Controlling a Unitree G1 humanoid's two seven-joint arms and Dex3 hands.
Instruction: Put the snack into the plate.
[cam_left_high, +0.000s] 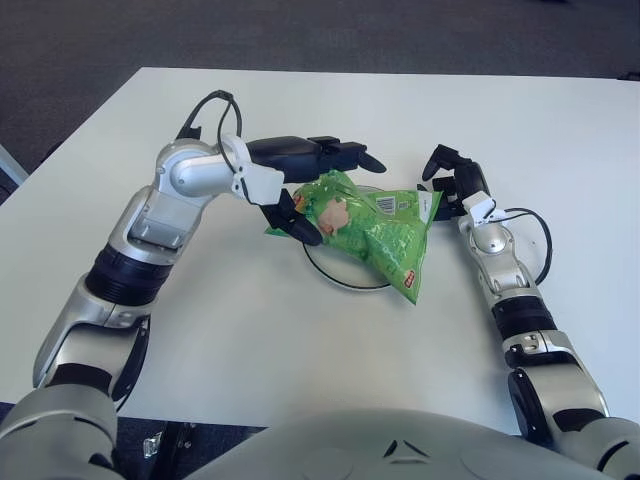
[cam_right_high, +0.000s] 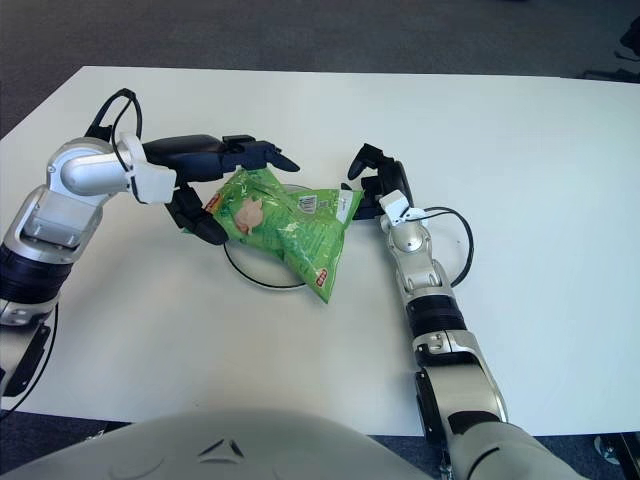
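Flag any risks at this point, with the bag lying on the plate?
1. The green snack bag lies across the plate but overhangs its near right rim onto the table; a nudge could slide it off.
2. The left hand is open with its thumb against the bag's left end, so pulling away may drag it.
3. The right hand sits at the bag's right corner and could snag it.

Bright, even overhead light; white table (cam_left_high: 300, 330) near washed out toward far edge. Shadows soft, short, tucked under arms. Small glints on green snack bag (cam_left_high: 375, 228). Focus crisp throughout, no motion blur. Dark floor beyond dim.
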